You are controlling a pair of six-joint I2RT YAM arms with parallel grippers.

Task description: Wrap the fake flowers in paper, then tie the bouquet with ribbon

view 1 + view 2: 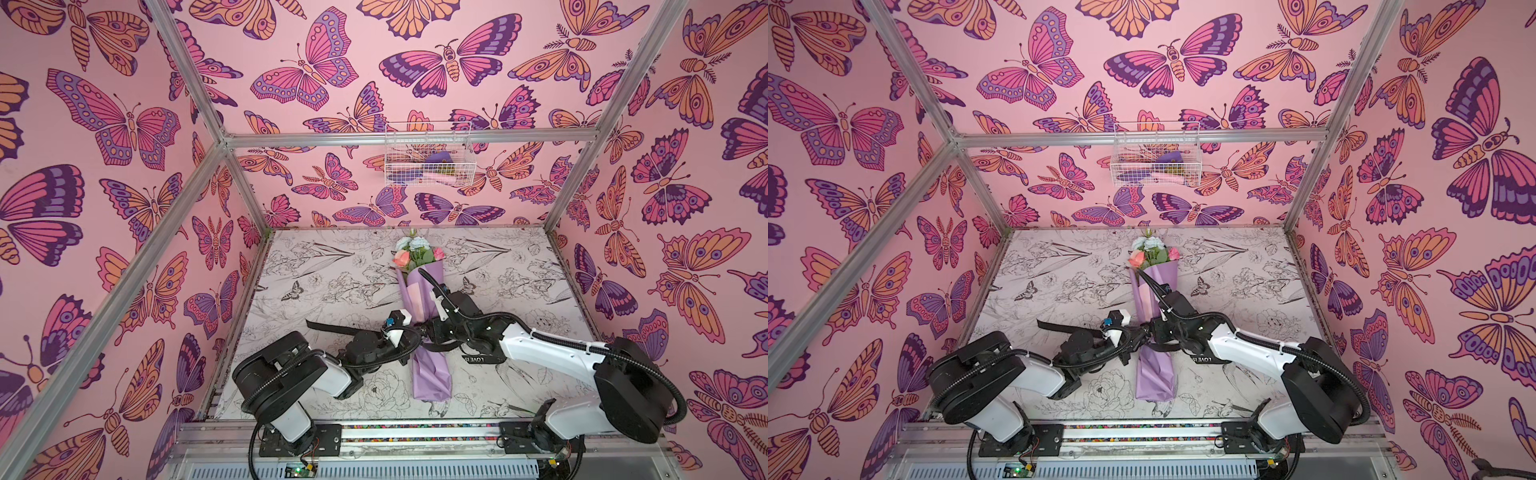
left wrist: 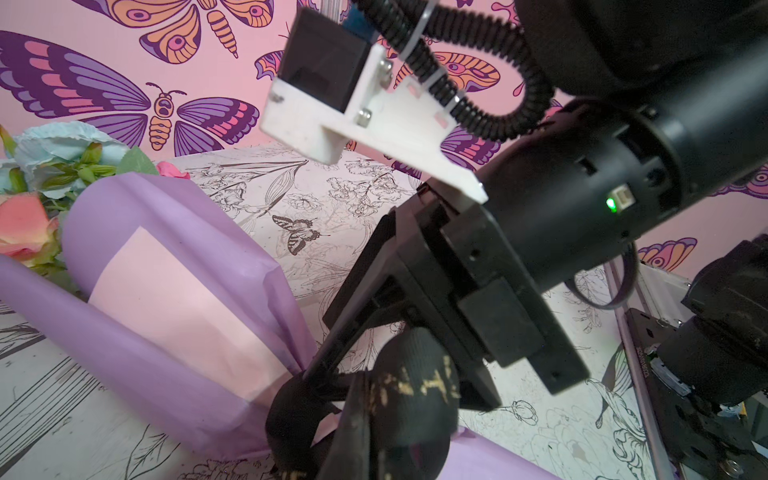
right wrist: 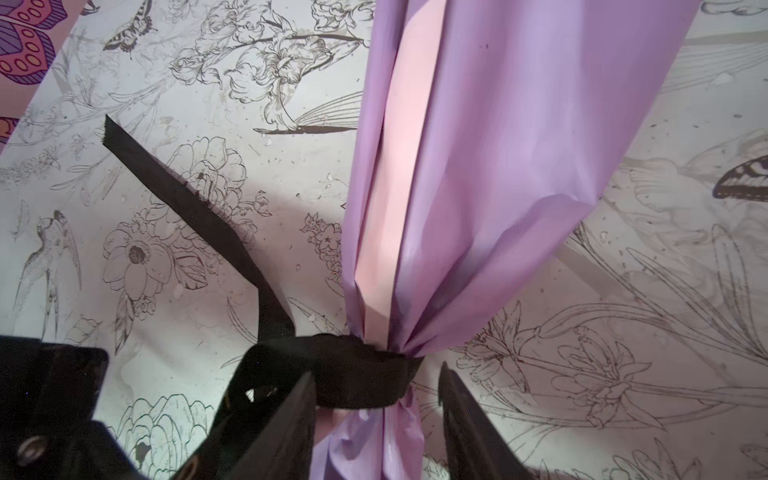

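Note:
The bouquet of fake flowers (image 1: 419, 291) (image 1: 1152, 286) lies in the middle of the table, coral and pale blue blooms at the far end, rolled in lilac-and-pink paper (image 2: 166, 291) (image 3: 478, 166). A black ribbon (image 3: 361, 374) is wound round its narrow waist. One tail (image 1: 328, 326) trails left and a lettered stretch (image 1: 478, 359) lies to the right. My left gripper (image 1: 411, 338) (image 2: 361, 424) is shut on a lettered loop of the ribbon (image 2: 411, 386) beside the waist. My right gripper (image 1: 428, 330) (image 3: 376, 372) is open, its jaws standing either side of the tied waist.
The table (image 1: 519, 291) carries printed black-line flower drawings. A white wire basket (image 1: 428, 153) hangs on the back wall. Aluminium frame posts stand at the far corners, and a metal rail (image 1: 415, 432) carrying both arm bases runs along the front edge.

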